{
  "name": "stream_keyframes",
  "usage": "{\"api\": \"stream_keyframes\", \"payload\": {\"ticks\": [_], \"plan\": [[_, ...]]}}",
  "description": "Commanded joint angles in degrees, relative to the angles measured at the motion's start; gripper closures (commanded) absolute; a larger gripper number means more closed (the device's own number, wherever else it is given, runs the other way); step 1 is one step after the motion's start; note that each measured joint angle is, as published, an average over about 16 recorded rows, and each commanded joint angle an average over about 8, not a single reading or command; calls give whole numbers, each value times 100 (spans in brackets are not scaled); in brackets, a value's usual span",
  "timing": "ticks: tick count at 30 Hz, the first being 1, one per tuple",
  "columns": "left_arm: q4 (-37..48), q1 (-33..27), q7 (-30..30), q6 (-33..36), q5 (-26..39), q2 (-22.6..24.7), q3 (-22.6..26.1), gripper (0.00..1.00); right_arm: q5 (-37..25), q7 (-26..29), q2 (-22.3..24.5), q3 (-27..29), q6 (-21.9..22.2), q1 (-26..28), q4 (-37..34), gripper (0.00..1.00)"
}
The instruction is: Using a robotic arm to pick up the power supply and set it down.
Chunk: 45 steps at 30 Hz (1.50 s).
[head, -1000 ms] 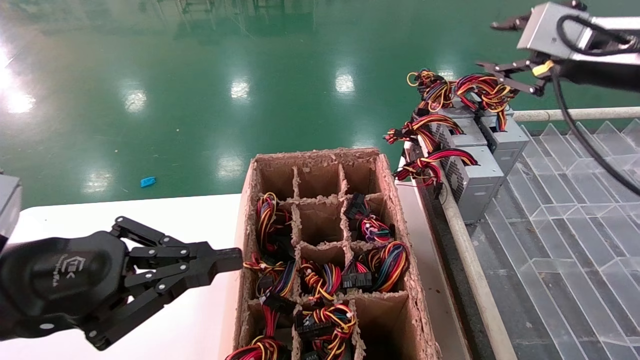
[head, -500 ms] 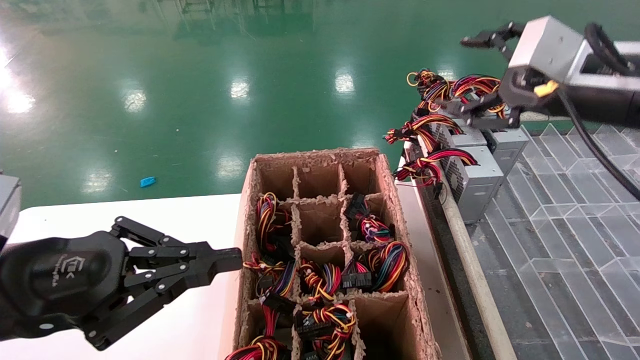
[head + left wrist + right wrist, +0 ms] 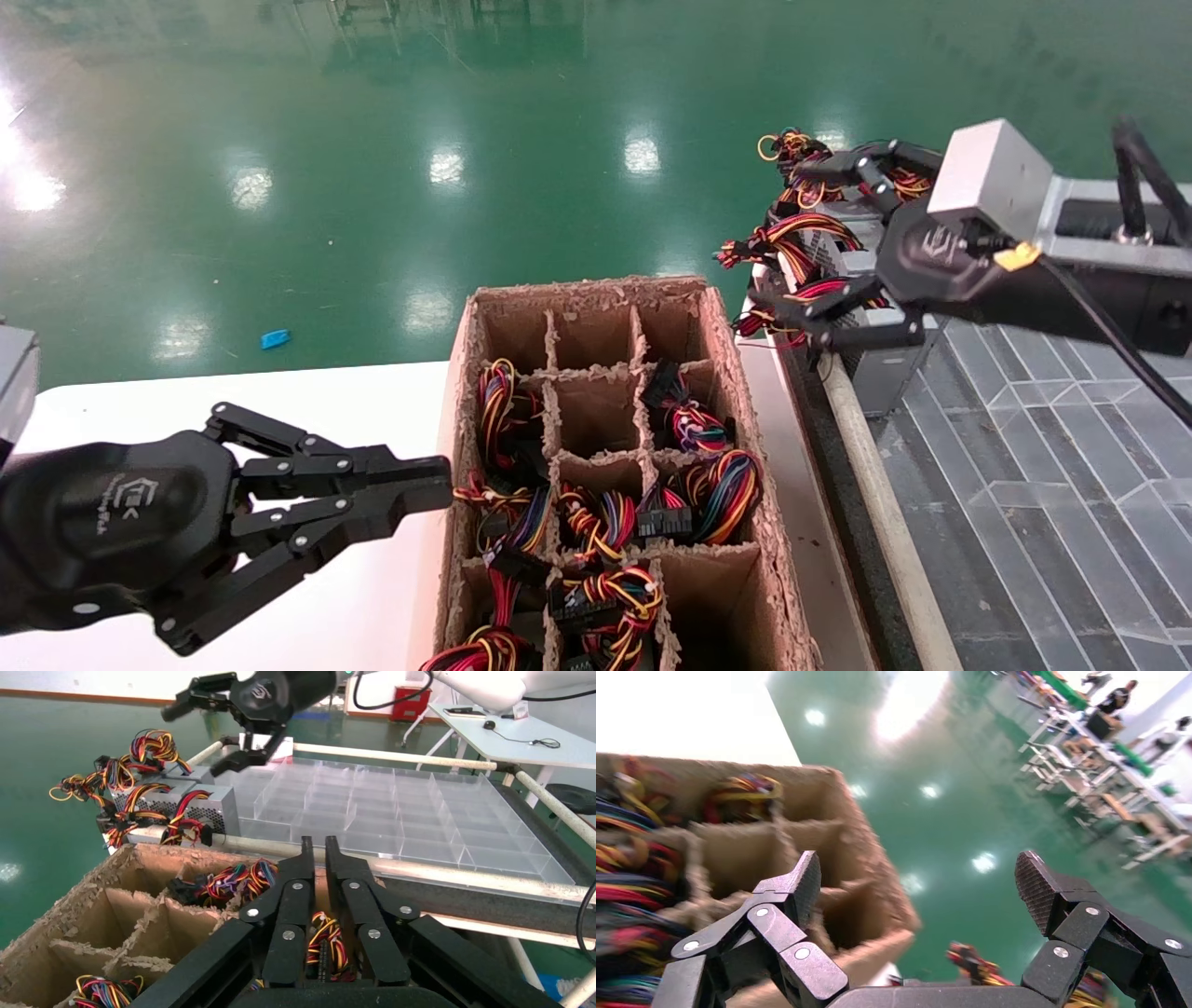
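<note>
Several grey power supplies stand in a row at the left edge of a clear tray; the nearest power supply point(image 3: 880, 359) point(image 3: 204, 801) trails red, yellow and black wires point(image 3: 792, 317). My right gripper point(image 3: 801, 238) point(image 3: 919, 881) point(image 3: 200, 738) hangs open just above this row with its jaws wide apart and nothing between them. In the right wrist view only a bit of wire bundle point(image 3: 975, 962) shows below the jaws. My left gripper point(image 3: 433, 480) point(image 3: 316, 843) is parked over the white table by the cardboard box, shut and empty.
A cardboard box point(image 3: 717, 317) point(image 3: 140, 853) point(image 3: 877, 874) with divider cells holds loose wire bundles point(image 3: 717, 494). The clear partitioned tray point(image 3: 1052, 447) point(image 3: 393, 811) lies to the right behind a pale rail point(image 3: 875, 503). The white table point(image 3: 354, 410) borders green floor.
My right arm has come down and toward me, from above the far end of the row to just over the nearer power supplies, still open. The left arm has stayed put.
</note>
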Motion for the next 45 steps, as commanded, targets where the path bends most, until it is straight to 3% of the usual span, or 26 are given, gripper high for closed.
{"api": "stream_keyframes", "payload": {"ticks": [1, 32, 45], "plan": [[0, 0, 0, 0, 0, 0, 0, 0, 134, 83, 19, 63, -99, -129, 65, 0], [0, 0, 0, 0, 0, 0, 0, 0, 2214, 1371, 310, 1047, -1642, -2139, 1084, 0], [2, 1, 0, -1, 0, -1, 0, 0, 2511, 1521, 354, 1191, -1854, -2414, 1223, 0]]}}
